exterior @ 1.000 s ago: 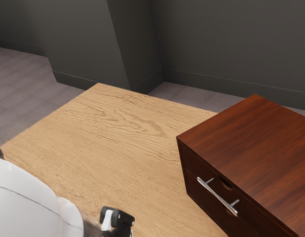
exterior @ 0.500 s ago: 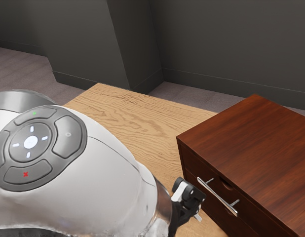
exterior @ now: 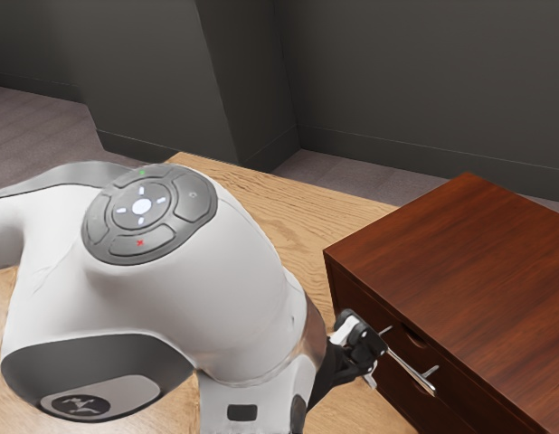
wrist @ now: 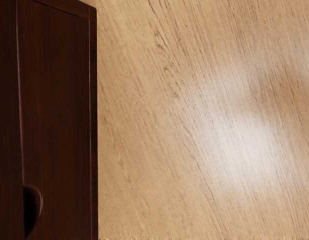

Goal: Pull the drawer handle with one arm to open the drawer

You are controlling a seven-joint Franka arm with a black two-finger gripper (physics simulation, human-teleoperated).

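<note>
Drawer [exterior: 365, 307], in cabinet [exterior: 469, 262] on surface [exterior: 225, 217]: appeared shut. Handle [exterior: 408, 363]: on the drawer front, claw [exterior: 363, 354] just beside one end. Claw grip: could not tell. Step: approach. Next: clasp handle, pull outward.

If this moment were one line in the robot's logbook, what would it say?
gripper: at drawer handle end | grasp: cannot tell | drawer: looks shut | cabinet: on wooden table

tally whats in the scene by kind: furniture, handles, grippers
wooden table: 1
dark wood drawer cabinet: 1
silver handle: 1
gripper: 1
total: 4
</note>
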